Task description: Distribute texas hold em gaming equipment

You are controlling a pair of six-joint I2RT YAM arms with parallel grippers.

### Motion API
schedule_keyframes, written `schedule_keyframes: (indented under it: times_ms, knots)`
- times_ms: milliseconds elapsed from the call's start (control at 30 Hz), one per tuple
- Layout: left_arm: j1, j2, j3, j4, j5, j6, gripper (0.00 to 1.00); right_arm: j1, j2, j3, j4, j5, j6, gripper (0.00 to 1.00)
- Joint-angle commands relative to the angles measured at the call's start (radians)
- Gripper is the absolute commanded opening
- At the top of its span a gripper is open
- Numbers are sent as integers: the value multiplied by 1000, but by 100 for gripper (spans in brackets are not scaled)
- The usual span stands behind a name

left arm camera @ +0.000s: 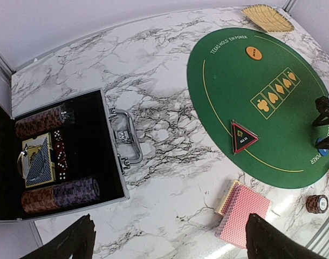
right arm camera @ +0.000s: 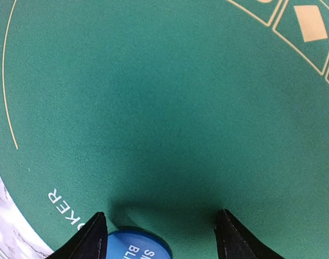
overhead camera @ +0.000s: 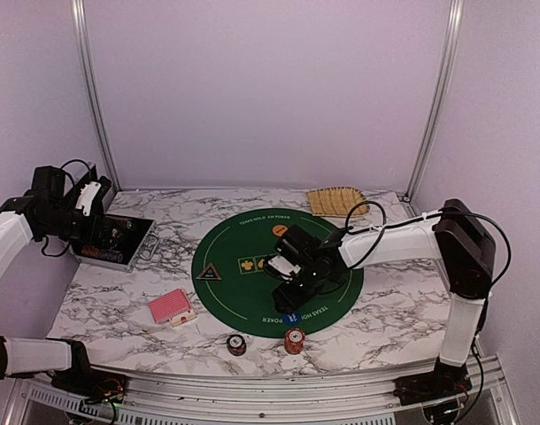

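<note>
- Right gripper (right arm camera: 160,212): hangs low over the near part of the green mat, jaws parted at a middling width and holding nothing; blue button just below, close to one finger.
- Left gripper (left arm camera: 170,217): raised over the left side of the desk, jaws spread wide, nothing between them.
- Desk (overhead camera: 385,310): marbled top, carries everything below.
- Green mat (overhead camera: 243,292): round felt, lies flat at the centre of the desk, printed with suit symbols and "TEXAS HOLD EM POKER".
- Case (left arm camera: 113,162): lies open at the far left, handle towards the mat; holds two chip rows (left arm camera: 59,194), a boxed pack and dice.
- Woven tray (overhead camera: 336,200): sits at the far edge of the desk, just beyond the mat.
- Deck of red-backed cards (left arm camera: 244,211): rests on the bare desk just left of the mat, near the front.
- Red chip stack (overhead camera: 294,340) and dark chip stack (overhead camera: 237,343): stand side by side on the desk, just in front of the mat's near edge.
- Triangle marker (left arm camera: 244,137): lies on the mat's left part, inside the yellow ring.
- Orange button (left arm camera: 253,53): lies on the mat's far part, under the lettering.
- Blue button (right arm camera: 135,245): lies flat on the mat's near edge beside the word "POKER", directly under the right gripper.
- Step in hand, as a judgement: placing of the markers, with the blue button apparently set down and not gripped.
- Next move likely calls for closing the right gripper on the blue button and shifting it, then reaching for the deck or a chip stack; thin cards lying flat may prove hard to pinch.
</note>
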Motion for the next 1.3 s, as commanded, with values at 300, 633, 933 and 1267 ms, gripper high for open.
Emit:
schedule_keyframes:
  times_ms: [300, 633, 933, 1267]
  knots:
    - [3, -21, 16, -38, 21, 7, 99, 54, 6, 38, -104, 45, -51, 68]
    - [3, -29, 18, -41, 18, 8, 99, 65, -2, 35, -168, 123, -70, 68]
    - [3, -40, 30, -51, 18, 11, 99, 33, -59, -22, -157, 179, -32, 60]
    - [3, -41, 20, -65, 31, 27, 99, -53, -166, -149, -137, 185, -11, 58]
